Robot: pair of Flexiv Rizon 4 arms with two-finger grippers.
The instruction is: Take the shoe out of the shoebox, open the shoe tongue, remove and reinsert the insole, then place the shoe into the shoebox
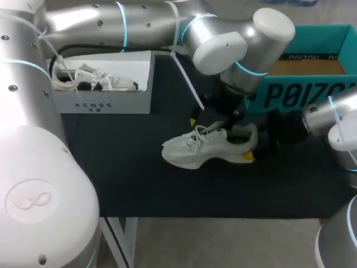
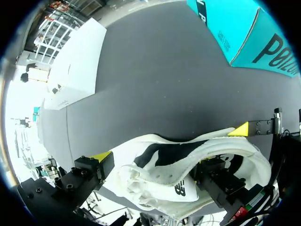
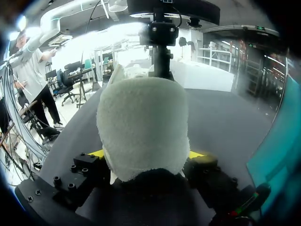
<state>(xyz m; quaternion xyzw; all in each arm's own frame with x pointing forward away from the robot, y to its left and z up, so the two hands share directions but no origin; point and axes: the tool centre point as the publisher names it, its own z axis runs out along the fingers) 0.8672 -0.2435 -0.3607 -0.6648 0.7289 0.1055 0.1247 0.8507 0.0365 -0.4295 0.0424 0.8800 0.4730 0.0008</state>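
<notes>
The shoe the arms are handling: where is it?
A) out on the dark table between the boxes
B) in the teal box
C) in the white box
A: the shoe sits on the table, with the white box and the teal box either side of it.

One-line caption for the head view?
Pale sneaker on the black table, right gripper clamping its heel, left gripper over its opening.

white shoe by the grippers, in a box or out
Out. The white shoe stands on its sole on the black table, apart from the white box and teal box, heel in the right gripper.
</notes>
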